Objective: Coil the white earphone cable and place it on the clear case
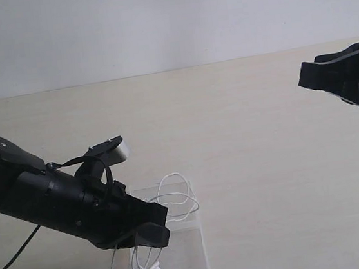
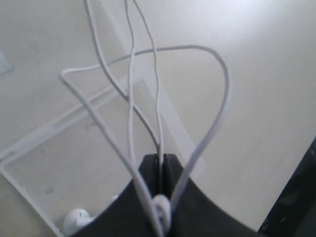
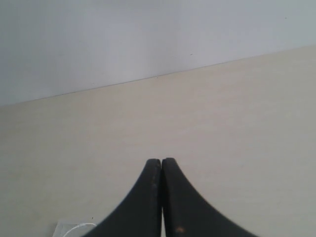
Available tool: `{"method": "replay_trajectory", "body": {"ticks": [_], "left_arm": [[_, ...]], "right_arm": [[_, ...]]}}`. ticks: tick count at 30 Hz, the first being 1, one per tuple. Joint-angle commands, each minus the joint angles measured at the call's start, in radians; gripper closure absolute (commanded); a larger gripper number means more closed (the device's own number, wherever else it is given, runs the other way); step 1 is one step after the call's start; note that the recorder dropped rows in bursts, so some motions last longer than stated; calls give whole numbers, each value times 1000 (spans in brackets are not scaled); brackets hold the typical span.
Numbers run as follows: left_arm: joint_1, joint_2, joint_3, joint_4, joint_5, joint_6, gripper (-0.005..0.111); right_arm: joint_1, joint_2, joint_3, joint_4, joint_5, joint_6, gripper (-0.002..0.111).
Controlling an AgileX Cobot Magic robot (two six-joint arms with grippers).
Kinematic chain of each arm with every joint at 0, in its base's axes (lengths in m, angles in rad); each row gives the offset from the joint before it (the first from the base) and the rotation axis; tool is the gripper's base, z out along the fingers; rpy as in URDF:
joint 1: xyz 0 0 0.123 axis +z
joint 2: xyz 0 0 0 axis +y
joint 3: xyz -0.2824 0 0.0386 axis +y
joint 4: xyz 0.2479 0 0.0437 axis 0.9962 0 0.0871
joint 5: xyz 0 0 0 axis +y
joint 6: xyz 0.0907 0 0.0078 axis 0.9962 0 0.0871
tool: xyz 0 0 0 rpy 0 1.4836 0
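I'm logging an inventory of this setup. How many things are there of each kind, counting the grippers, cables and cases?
Black robot grippers: 2 (left gripper, right gripper)
Thin white earphone cable: 1
Flat clear plastic case: 1
Total: 4

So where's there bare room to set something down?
Bare: the table between the clear case and the right pincer, and the far strip by the wall. Crowded: the case, where the left pincer holds the white earphone cable.

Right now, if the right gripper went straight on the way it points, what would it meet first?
Nothing close: ahead of the right gripper only the bare table shows, so the way looks free, though depth is unclear.
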Motion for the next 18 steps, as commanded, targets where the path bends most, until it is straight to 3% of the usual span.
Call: {"method": "replay_trajectory", "body": {"ticks": [1,18], "left_arm": [[-7,-12,16,-23,-16,-9,107],[-7,37,16,-129,-69,-3,107]], "right_arm": [[-4,-3,3,-10,-2,-12,108],[-4,-3,3,-10,-2,-12,108]]}}
